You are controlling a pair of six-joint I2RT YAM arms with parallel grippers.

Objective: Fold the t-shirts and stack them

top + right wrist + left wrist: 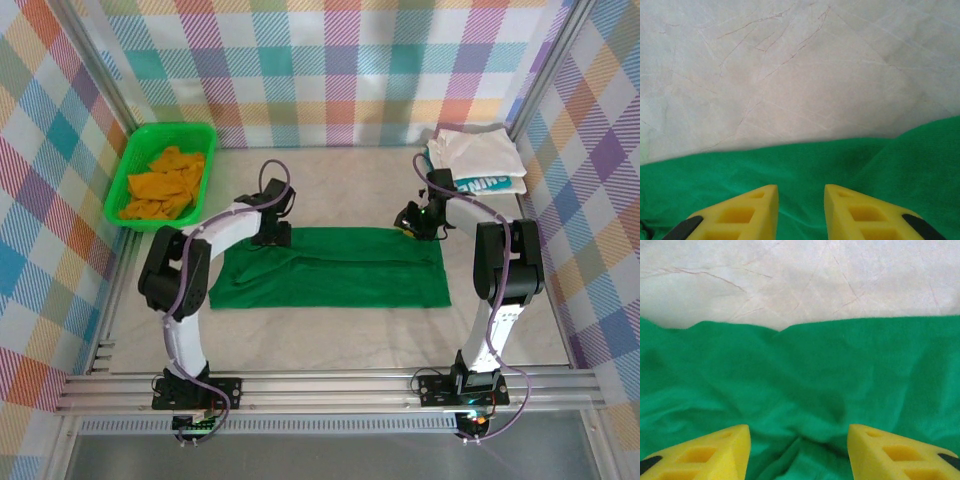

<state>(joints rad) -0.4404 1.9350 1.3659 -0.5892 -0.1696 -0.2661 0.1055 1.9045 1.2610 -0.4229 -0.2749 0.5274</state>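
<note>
A dark green t-shirt [335, 268] lies folded into a long band across the middle of the table; its cloth is wrinkled in the left wrist view [805, 375] and smoother in the right wrist view [805, 165]. My left gripper [272, 236] hangs over the shirt's far left corner, open [799, 442], with a bunched ridge of cloth below the gap. Over the far right corner, my right gripper [412, 224] is open [801, 202] by a narrow gap with cloth lying under it. An orange t-shirt [165, 185] is crumpled in the basket. A white t-shirt [475, 152] lies folded at the back right.
The bright green plastic basket [128, 165] stands at the back left against the checked wall. Bare pale tabletop [340, 190] runs beyond the green shirt's far edge. Metal rails [320, 385] border the near side.
</note>
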